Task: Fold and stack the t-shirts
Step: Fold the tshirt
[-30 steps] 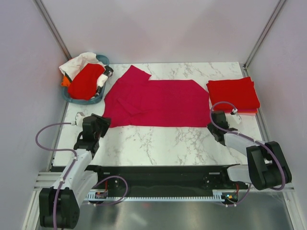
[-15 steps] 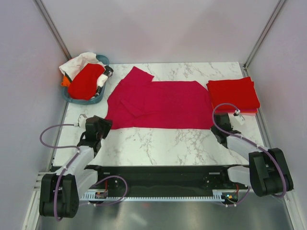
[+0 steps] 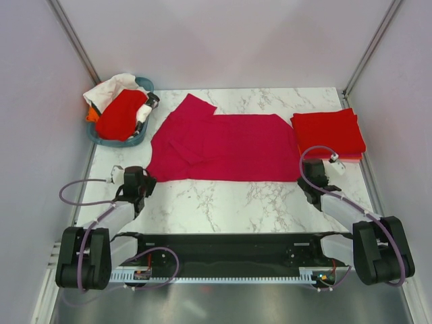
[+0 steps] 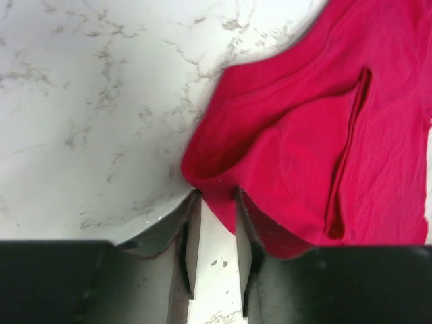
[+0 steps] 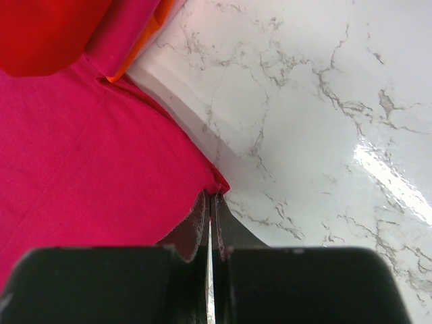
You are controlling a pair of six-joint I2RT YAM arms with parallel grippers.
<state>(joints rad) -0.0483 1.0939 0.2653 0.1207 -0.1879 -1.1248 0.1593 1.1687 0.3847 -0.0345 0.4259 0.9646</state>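
Note:
A crimson-pink t-shirt point(image 3: 223, 145) lies spread flat across the middle of the marble table, one sleeve folded in on its left side. My left gripper point(image 3: 142, 181) is at its near left corner. In the left wrist view the jaws point(image 4: 216, 196) straddle that bunched corner point(image 4: 317, 135), with a gap and bare marble showing between the fingers. My right gripper point(image 3: 305, 179) is at the near right corner. In the right wrist view the gripper point(image 5: 214, 196) is shut, pinching the hem tip of the shirt point(image 5: 88, 155). Bright red folded t-shirts point(image 3: 329, 131) are stacked at the right.
A teal basket point(image 3: 138, 140) at the back left holds a red garment point(image 3: 120, 115) and white cloth. The folded stack point(image 5: 40, 34) has a pink and an orange layer point(image 5: 145, 40) beneath it, close to my right gripper. A black rail runs along the near table edge.
My left gripper has drawn nearer and lower at the shirt's left corner and its jaws have narrowed. The right gripper has closed on the right corner. The shirt's near edge has shifted slightly.

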